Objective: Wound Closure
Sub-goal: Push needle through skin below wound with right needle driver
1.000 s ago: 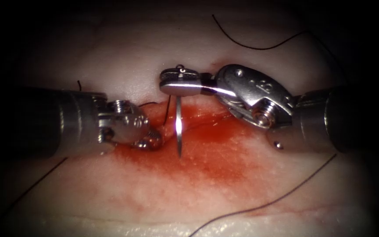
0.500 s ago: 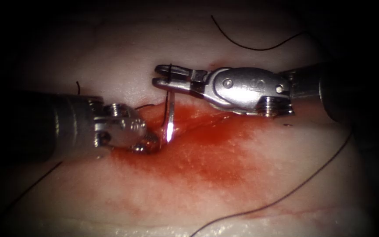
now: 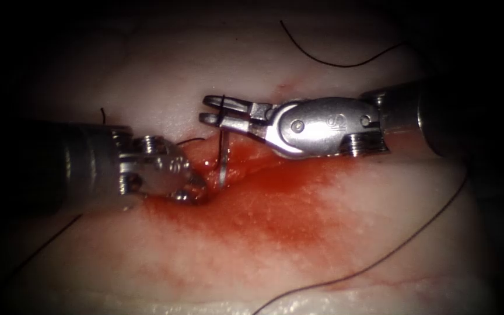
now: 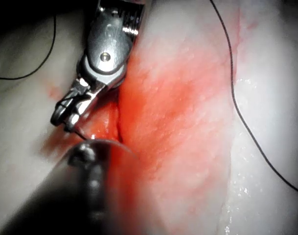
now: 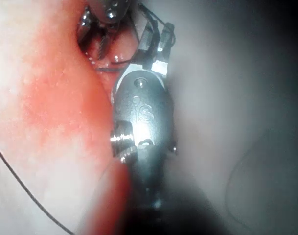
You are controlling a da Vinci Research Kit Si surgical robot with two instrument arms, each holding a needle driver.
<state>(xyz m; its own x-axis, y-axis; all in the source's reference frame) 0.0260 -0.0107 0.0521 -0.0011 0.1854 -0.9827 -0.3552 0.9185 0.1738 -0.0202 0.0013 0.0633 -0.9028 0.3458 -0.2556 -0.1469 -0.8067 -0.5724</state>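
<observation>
Now | right gripper [image 3: 212, 111] pinching needle [image 3: 223, 160] top | needle upright, tip down in tissue [image 3: 298, 233] | left gripper [image 3: 196, 189] state unclear

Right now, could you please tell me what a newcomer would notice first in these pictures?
The right claw stands out first: it is shut on the needle near its thread end, above the cut, and the needle hangs down to the cut's left end. Next comes the red fluid spread across the tissue below the cut. The left claw rests at the cut's left end, beside the needle's lower part.
</observation>
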